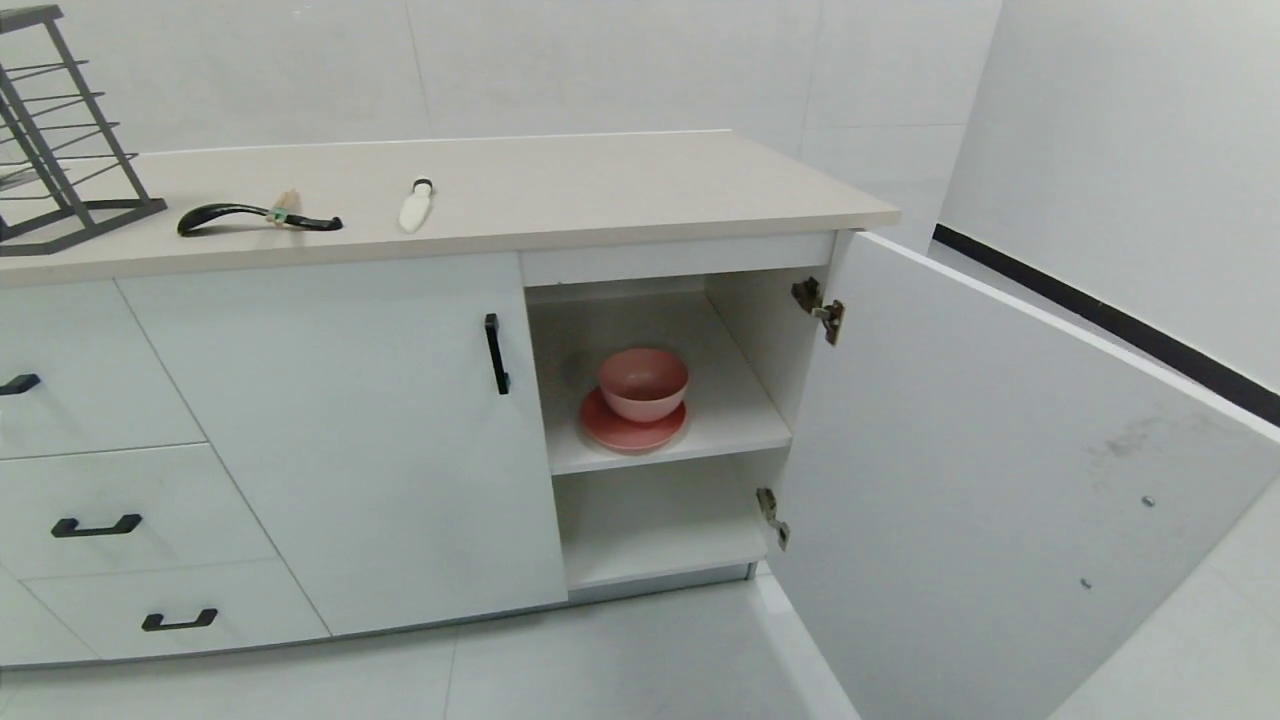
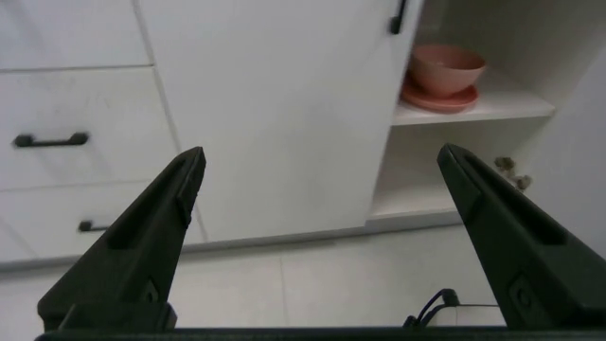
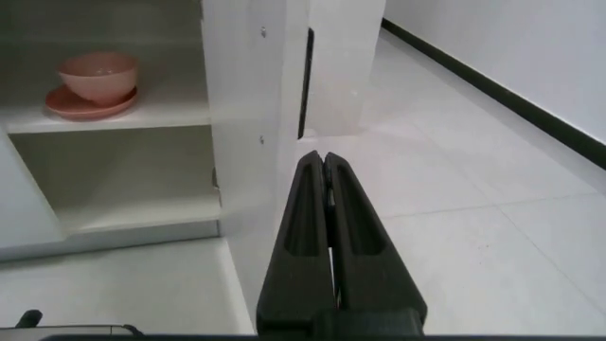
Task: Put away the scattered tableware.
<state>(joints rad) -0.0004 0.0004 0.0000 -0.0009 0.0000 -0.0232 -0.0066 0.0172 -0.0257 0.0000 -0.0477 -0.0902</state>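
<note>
A pink bowl (image 1: 643, 381) sits on a pink plate (image 1: 632, 425) on the upper shelf of the open cupboard; the bowl (image 2: 446, 66) and plate (image 2: 438, 97) also show in the left wrist view, and the bowl (image 3: 98, 75) and plate (image 3: 87, 102) in the right wrist view. On the countertop (image 1: 560, 190) lie a black ladle (image 1: 255, 217) and a small white utensil (image 1: 415, 205). My left gripper (image 2: 317, 175) hangs open and empty low before the closed cupboard door. My right gripper (image 3: 327, 170) is shut with nothing in it, near the open door's edge.
The right cupboard door (image 1: 1000, 470) stands swung wide open. A dark wire rack (image 1: 55, 140) stands at the counter's left end. Drawers with black handles (image 1: 95, 525) fill the left. The lower shelf (image 1: 660, 525) is bare. Tiled floor lies below.
</note>
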